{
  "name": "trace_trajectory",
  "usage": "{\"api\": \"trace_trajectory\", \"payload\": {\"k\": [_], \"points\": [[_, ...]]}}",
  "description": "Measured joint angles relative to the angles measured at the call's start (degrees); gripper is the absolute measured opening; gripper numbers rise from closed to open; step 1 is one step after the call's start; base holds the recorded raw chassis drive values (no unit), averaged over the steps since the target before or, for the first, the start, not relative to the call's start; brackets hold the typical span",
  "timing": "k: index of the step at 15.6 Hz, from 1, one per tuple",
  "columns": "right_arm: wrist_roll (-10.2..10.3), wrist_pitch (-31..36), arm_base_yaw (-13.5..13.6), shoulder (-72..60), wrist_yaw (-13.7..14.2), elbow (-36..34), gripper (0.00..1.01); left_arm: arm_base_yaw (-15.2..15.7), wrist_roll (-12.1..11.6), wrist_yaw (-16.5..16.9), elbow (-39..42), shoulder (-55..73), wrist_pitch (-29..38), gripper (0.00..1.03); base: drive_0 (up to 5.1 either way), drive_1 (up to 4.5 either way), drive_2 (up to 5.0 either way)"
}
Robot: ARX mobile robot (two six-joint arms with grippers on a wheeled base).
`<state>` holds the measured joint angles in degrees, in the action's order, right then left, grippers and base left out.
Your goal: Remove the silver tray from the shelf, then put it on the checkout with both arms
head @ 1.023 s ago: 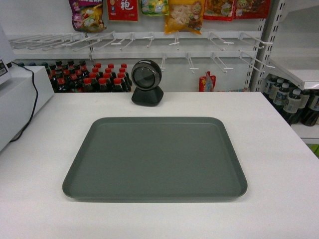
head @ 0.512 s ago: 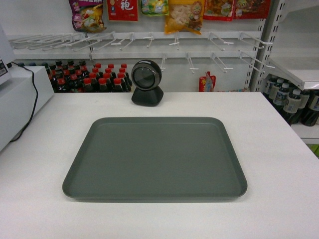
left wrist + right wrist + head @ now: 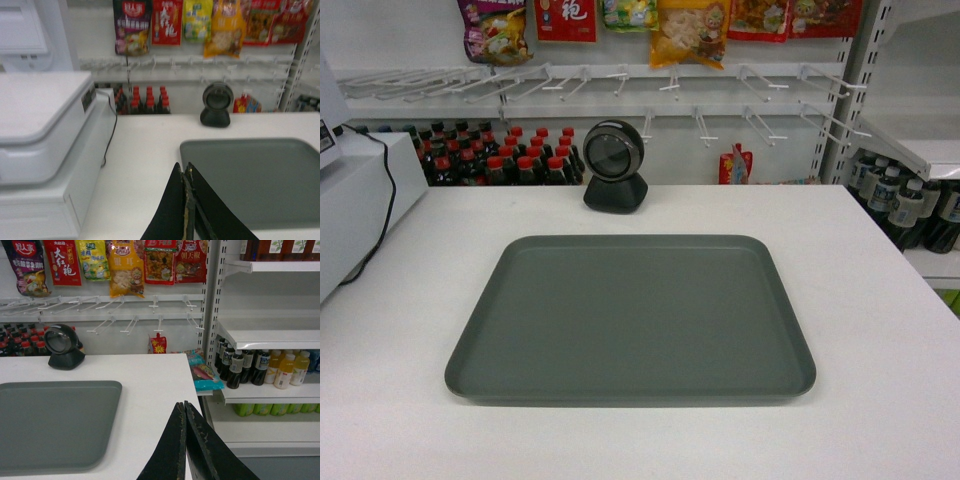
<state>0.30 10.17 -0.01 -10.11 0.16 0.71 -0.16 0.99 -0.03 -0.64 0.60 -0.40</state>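
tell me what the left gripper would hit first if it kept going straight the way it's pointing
Probably the black scanner at the back of the checkout. The left gripper, fingers pressed together, points forward above the silver tray's left edge. Depth is unclear, so it might pass over or beside it.

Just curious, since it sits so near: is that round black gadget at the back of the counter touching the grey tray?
Apart. The head view shows a strip of bare white checkout between the black gadget and the silver tray.
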Motion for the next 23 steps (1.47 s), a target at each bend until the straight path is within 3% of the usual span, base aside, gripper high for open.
{"api": "trace_trajectory", "payload": {"k": [2, 5, 7, 13, 14, 23], "points": [[0.0, -10.8, 0.0, 8.1, -0.2, 0.0, 0.02, 0.0, 0.0, -0.1, 0.0, 0.0, -0.2, 0.01, 0.0, 0.00, 0.0], [-0.1, -10.5, 0.0, 9.9, -0.2, 0.0, 0.02, 0.0, 0.0, 0.0, 0.0, 0.0, 0.2, 0.01, 0.0, 0.00, 0.0], [-0.1, -10.4, 0.0, 9.9, -0.2, 0.0, 0.25, 0.0, 0.0, 0.0, 0.0, 0.0, 0.2, 0.20, 0.0, 0.00, 0.0], [-0.1, -10.4, 0.0, 9.9, -0.2, 0.0, 0.98, 0.0, 0.0, 0.0, 0.0, 0.0, 0.2, 0.93, 0.0, 0.00, 0.0], [-0.1, -10.4, 0.0, 9.9, -0.2, 0.0, 0.99, 0.0, 0.0, 0.0, 0.0, 0.0, 0.2, 1.00, 0.0, 0.00, 0.0], [-0.1, -10.4, 0.0, 9.9, -0.2, 0.0, 0.98, 0.0, 0.0, 0.0, 0.0, 0.0, 0.2, 0.98, 0.0, 0.00, 0.0]]}}
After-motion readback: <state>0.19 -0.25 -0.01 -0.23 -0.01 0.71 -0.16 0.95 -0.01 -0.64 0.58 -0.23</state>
